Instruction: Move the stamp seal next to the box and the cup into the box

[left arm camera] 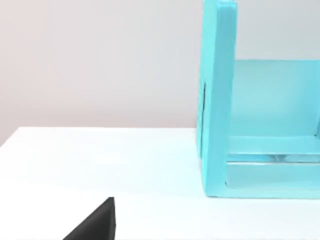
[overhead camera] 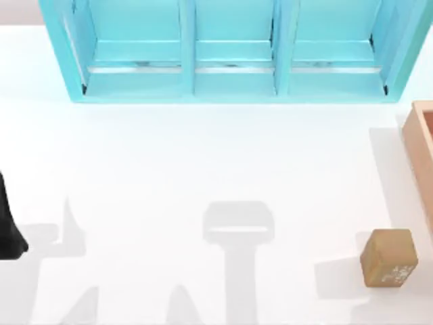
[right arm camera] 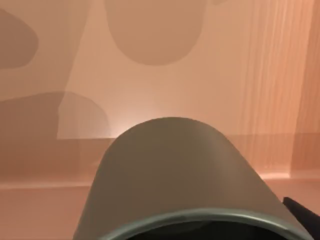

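The cup [right arm camera: 175, 170], dark olive-green, looms close in the right wrist view with its thick rim nearest the camera. It hangs over the light brown-orange inside of the box [right arm camera: 150, 90], and its shadow falls on the wood beyond. My right gripper [right arm camera: 195, 231] is shut on the cup; a dark fingertip [right arm camera: 303, 216] shows beside the rim. In the top view the box [overhead camera: 421, 145] sits at the right edge, partly cut off. The stamp seal [overhead camera: 389, 258], a tan block with whitish markings, stands on the table just left of the box's near end. My left gripper [overhead camera: 8, 233] is parked at the left edge.
A big turquoise shelf unit [overhead camera: 233, 51] spans the back of the table and also stands close in the left wrist view [left arm camera: 220, 100]. Grey arm shadows lie across the white table [overhead camera: 203, 156] near the front.
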